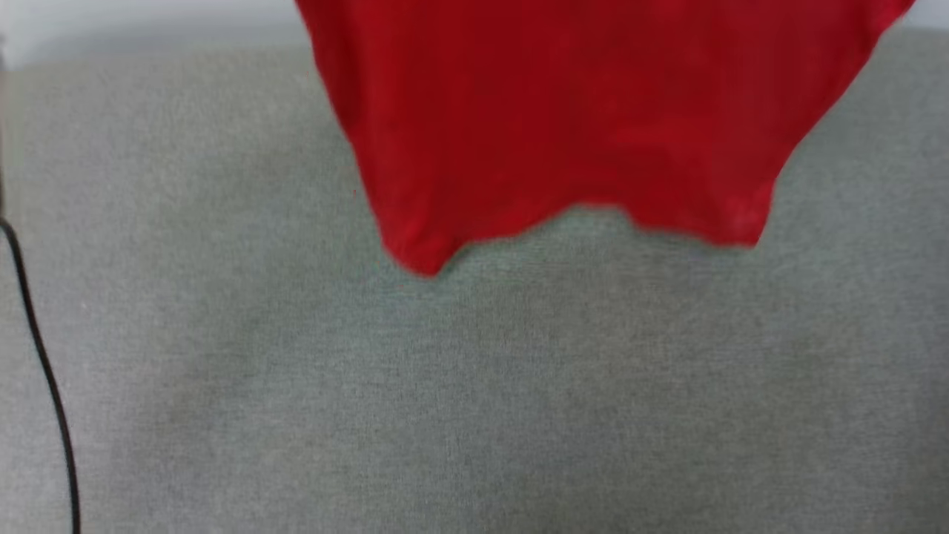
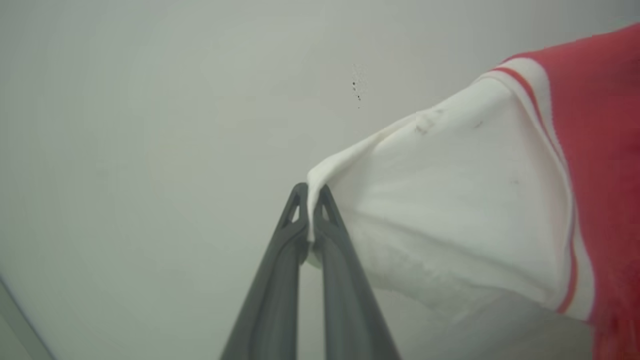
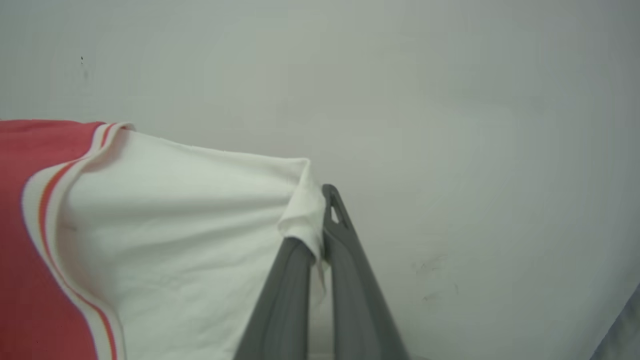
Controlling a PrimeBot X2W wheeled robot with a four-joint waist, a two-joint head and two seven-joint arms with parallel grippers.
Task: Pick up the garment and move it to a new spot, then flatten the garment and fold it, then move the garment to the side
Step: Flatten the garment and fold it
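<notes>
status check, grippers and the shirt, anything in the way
Left gripper shut on a white sleeve, right gripper on the other. Garment hangs spread between them, over the grey surface. Black cable far left, apart.

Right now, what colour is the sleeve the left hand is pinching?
White sleeve, red-striped trim; clearest in left wrist view.

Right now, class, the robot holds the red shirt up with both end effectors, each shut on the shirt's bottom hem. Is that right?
Not quite: each is shut on a white sleeve, not the bottom hem, which hangs free in the head view. The wrist views show the left end effector and the right end effector pinching sleeves. The rest stands.
</notes>
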